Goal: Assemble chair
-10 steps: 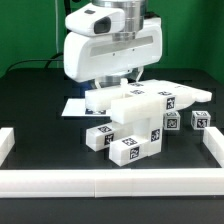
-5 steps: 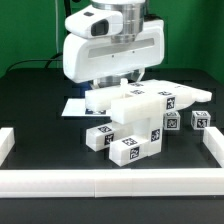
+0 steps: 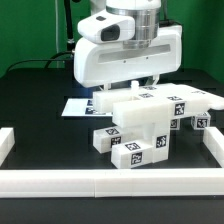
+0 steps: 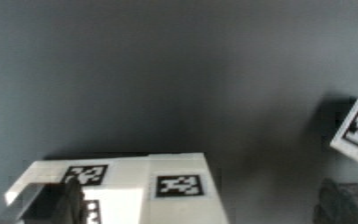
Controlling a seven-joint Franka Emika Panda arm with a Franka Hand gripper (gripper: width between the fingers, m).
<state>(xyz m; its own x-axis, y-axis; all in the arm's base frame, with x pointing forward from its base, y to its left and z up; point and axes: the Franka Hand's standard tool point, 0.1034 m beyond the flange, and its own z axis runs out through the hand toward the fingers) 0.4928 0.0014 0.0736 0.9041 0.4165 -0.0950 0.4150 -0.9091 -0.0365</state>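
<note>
Chair (image 3: 140,128), part-built: white plastic blocks and panel clustered at centre of table (image 3: 35,125), likely light, stiff, a little slick; take by a square leg's flat sides; hand (image 3: 138,86) at its 12 o'clock, spread wide, empty.

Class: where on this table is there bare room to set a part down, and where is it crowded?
Bare: the table at the exterior view's left, between the border rail, the marker board and the chair parts; also a strip along the front rail. Crowded: centre to the exterior view's right, where the parts cluster.
</note>
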